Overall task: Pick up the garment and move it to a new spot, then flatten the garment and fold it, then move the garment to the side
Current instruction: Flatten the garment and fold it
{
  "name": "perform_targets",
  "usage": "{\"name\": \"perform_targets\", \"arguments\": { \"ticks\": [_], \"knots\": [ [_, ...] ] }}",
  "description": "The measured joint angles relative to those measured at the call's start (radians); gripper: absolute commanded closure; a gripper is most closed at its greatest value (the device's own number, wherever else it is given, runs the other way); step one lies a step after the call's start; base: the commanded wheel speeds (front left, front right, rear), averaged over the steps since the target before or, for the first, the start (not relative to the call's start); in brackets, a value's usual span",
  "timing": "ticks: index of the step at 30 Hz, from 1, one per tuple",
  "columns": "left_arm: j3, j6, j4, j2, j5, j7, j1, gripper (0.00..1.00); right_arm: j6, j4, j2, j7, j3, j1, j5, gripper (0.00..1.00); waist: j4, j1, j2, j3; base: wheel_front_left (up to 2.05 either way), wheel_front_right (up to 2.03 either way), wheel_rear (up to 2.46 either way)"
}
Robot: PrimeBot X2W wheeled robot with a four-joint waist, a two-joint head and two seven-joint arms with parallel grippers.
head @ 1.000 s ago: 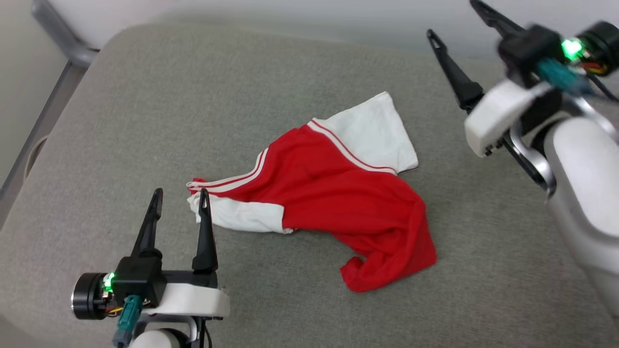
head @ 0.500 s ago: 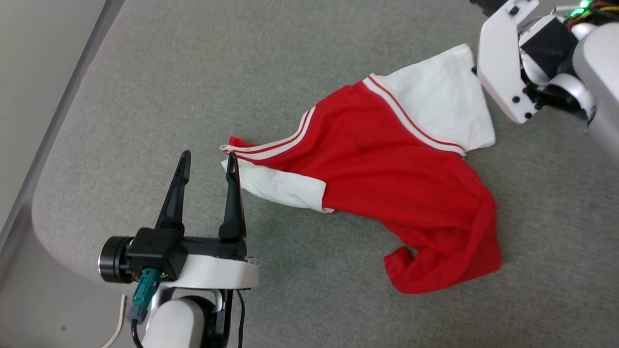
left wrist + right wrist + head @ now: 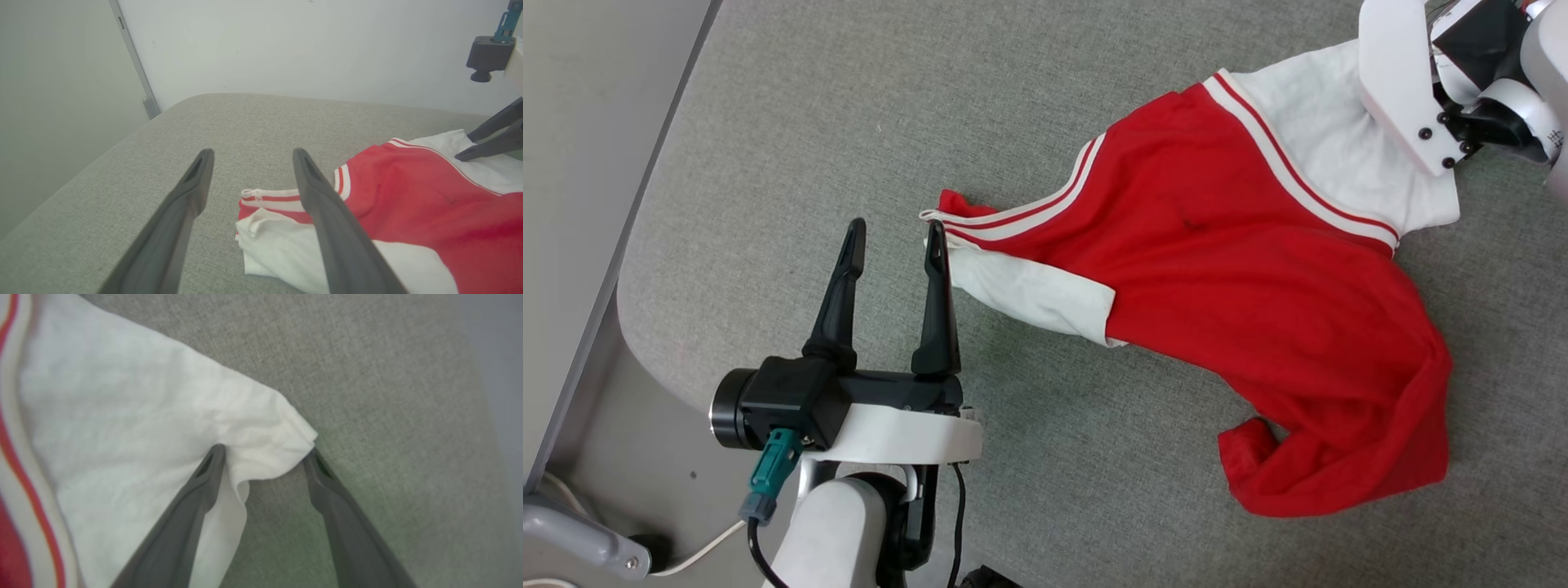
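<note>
The garment (image 3: 1258, 327), a red T-shirt with white sleeves and striped trim, lies crumpled on a grey padded surface (image 3: 784, 147). My left gripper (image 3: 894, 233) is open beside its near white sleeve (image 3: 1037, 294). The right-hand finger is over the striped trim, and bare padding lies between the fingers. My right gripper (image 3: 264, 451) is open and pointing down, with the corner of the far white sleeve (image 3: 261, 428) bunched between its fingertips. Its white wrist housing (image 3: 1401, 90) covers part of that sleeve. The right fingers (image 3: 490, 145) rest on the white cloth.
The padded surface ends in a rounded corner at the lower left (image 3: 637, 327). Grey floor (image 3: 629, 457) lies below it, with a pale cable (image 3: 694, 555) and a metal bar (image 3: 580, 531). A white wall (image 3: 286, 41) rises behind the surface.
The head camera has tilted down and turned, shifting the whole picture. My right gripper has dropped from the air onto the far white sleeve. The left gripper stays beside the near sleeve.
</note>
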Motion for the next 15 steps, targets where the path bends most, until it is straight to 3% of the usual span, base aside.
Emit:
{"name": "perform_targets", "arguments": {
  "ticks": [1, 2, 3, 9, 15],
  "knots": [
    [-0.002, 0.002, 0.000, 0.000, -0.001, 0.000, 0.000, 0.00, 0.000, 0.001, -0.002, 0.000, 0.010, -0.004, 0.007, 0.09, 0.002, 0.0000, 0.0000, 0.003, 0.00, 0.00, 0.00],
    [-0.002, 0.006, 0.001, 0.000, -0.001, 0.000, 0.000, 0.00, 0.000, 0.002, -0.004, -0.001, 0.016, -0.008, 0.014, 0.72, 0.002, 0.0000, 0.0000, 0.005, 0.00, 0.00, 0.00],
    [-0.001, 0.007, 0.002, 0.000, 0.000, 0.000, 0.000, 0.00, 0.000, 0.003, -0.007, -0.005, 0.023, -0.012, 0.018, 1.00, 0.001, 0.0000, 0.0000, 0.005, 0.00, 0.00, 0.00],
    [0.026, 0.008, 0.013, 0.000, 0.013, 0.000, 0.000, 0.00, 0.002, 0.012, 0.007, -0.089, 0.057, -0.014, 0.040, 1.00, -0.019, 0.0001, 0.0000, -0.009, 0.00, 0.00, 0.00],
    [0.057, 0.001, 0.027, -0.001, 0.047, 0.000, 0.025, 0.00, 0.002, 0.013, 0.021, -0.264, 0.062, -0.016, 0.080, 1.00, -0.052, 0.0004, 0.0000, -0.063, 0.00, 0.00, 0.00]
  ]
}}
